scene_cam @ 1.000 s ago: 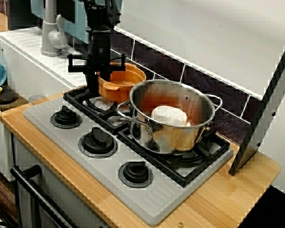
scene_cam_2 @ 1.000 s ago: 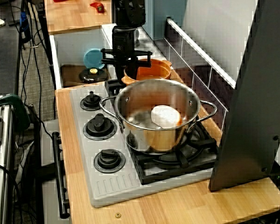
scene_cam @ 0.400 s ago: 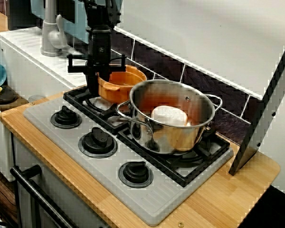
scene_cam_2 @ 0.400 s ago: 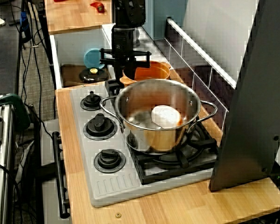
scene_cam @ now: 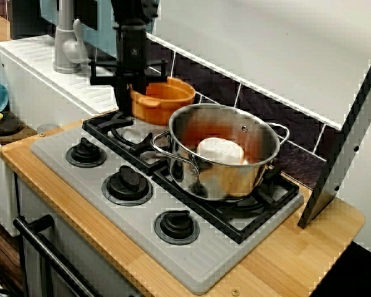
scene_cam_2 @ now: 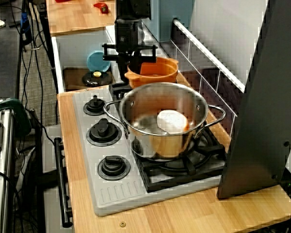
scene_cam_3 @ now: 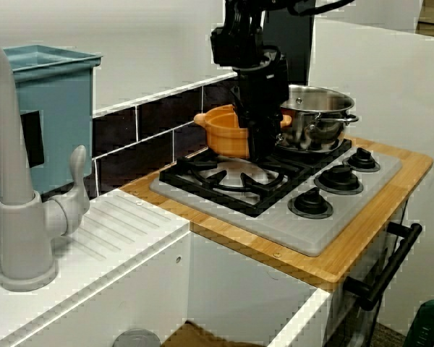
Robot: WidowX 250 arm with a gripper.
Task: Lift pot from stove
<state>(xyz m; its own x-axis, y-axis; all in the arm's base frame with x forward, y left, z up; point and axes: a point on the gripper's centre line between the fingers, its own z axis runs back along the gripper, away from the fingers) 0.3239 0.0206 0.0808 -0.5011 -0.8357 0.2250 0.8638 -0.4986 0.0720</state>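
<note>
The small orange pot (scene_cam: 168,99) (scene_cam_2: 154,73) (scene_cam_3: 220,132) hangs level above the back-left burner grate of the grey stove (scene_cam: 191,257) (scene_cam_2: 109,194) (scene_cam_3: 325,231). In the side view a gap shows between the pot's base and the grate. My black gripper (scene_cam: 131,98) (scene_cam_2: 127,68) (scene_cam_3: 259,148) comes straight down and is shut on the pot's rim on the side facing the knobs. The larger steel pot (scene_cam: 226,179) (scene_cam_2: 169,143) (scene_cam_3: 320,124) stands on the neighbouring grate close beside the orange one, with a white object (scene_cam: 220,150) inside it.
Three black knobs (scene_cam: 127,184) line the stove's front. A grey faucet (scene_cam: 65,37) (scene_cam_3: 14,181) and a sink with a blue lid (scene_cam_2: 96,60) lie to the left. Dark tiles (scene_cam: 260,99) back the stove, and a dark slanted panel (scene_cam: 343,142) leans at the right.
The gripper has risen with the orange pot in its hold. The pot sat on the back-left grate before and now hangs above it. The steel pot has not moved.
</note>
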